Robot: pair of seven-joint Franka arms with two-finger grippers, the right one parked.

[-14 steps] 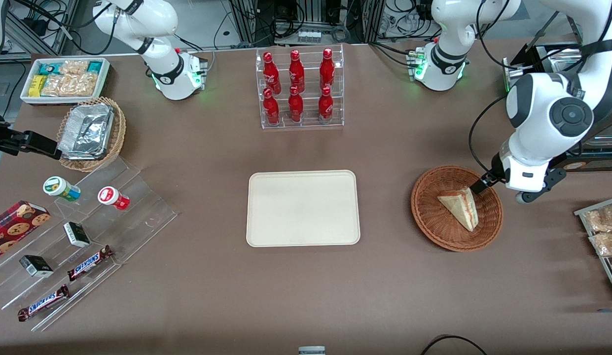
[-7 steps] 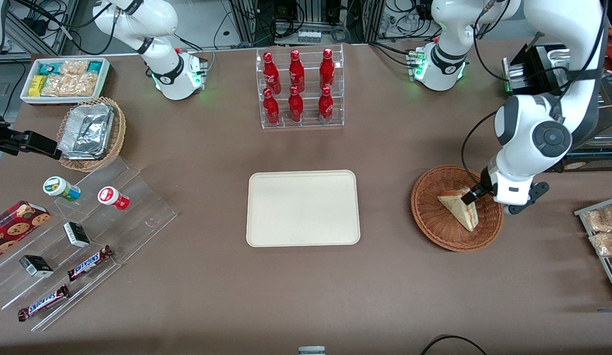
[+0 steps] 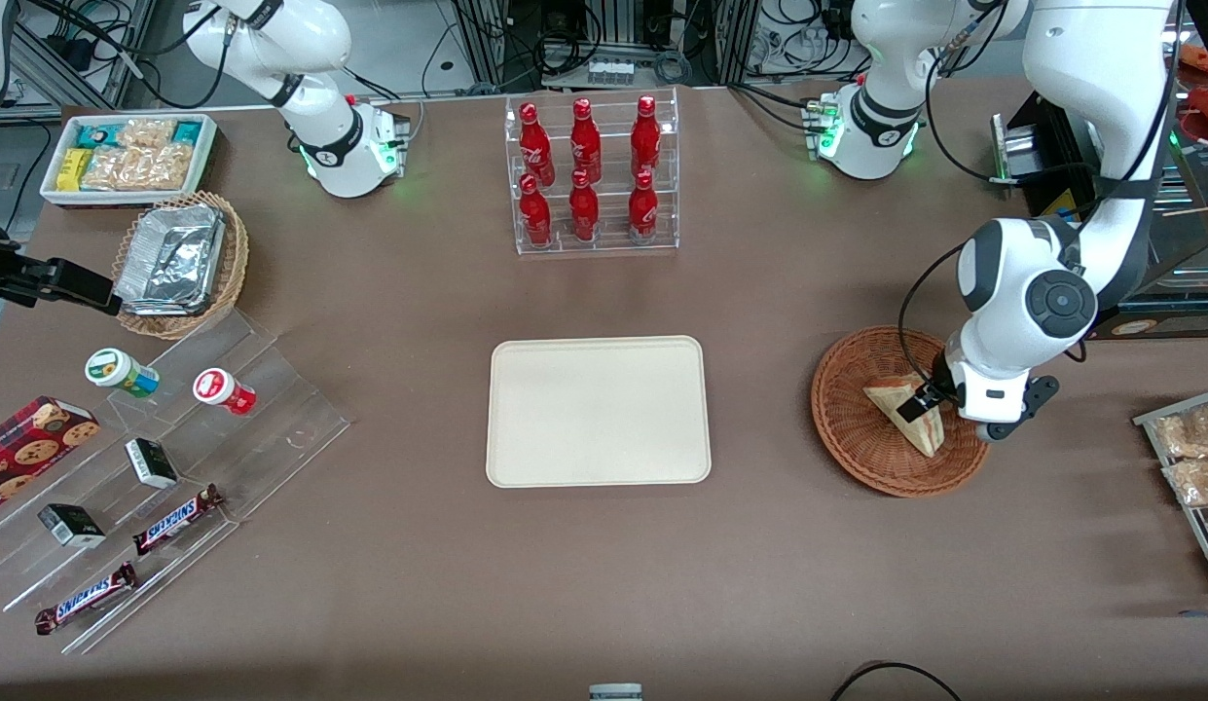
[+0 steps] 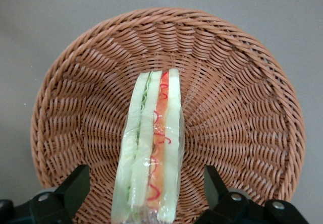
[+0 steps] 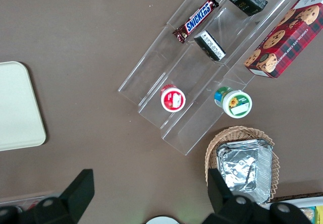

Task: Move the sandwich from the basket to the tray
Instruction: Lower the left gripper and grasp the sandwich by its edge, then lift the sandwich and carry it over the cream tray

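Pincer (image 4: pixel 146 193) of the working arm, lowered over the basket (image 3: pixel 857 443) at the right of the front view; its two black fingers (image 4: pixel 75 186) are spread wide, one on each side of the sandwich (image 4: pixel 151 153) with a clear gap to both faces, nothing gripped. In the front view the pincer (image 3: pixel 917 402) sits over the upper edge of the wedge. The sandwich (image 3: pixel 905 414) lies inside the basket (image 4: pixel 237 108), standing on one edge with its layered cut side upward in the wrist view, showing pale bread, green filling and red streaks under clear wrap. The basket, reddish-brown wicker, rests on the brown counter (image 3: pixel 779 565). Toward the centre of the front frame lies the cream tray (image 3: pixel 598 411), well apart from the basket and bare. Above the tray in the frame stands a clear rack of red bottles (image 3: pixel 589 175). At the lower left, clear stepped shelves (image 3: pixel 175 458) carry chocolate bars and small tubs.
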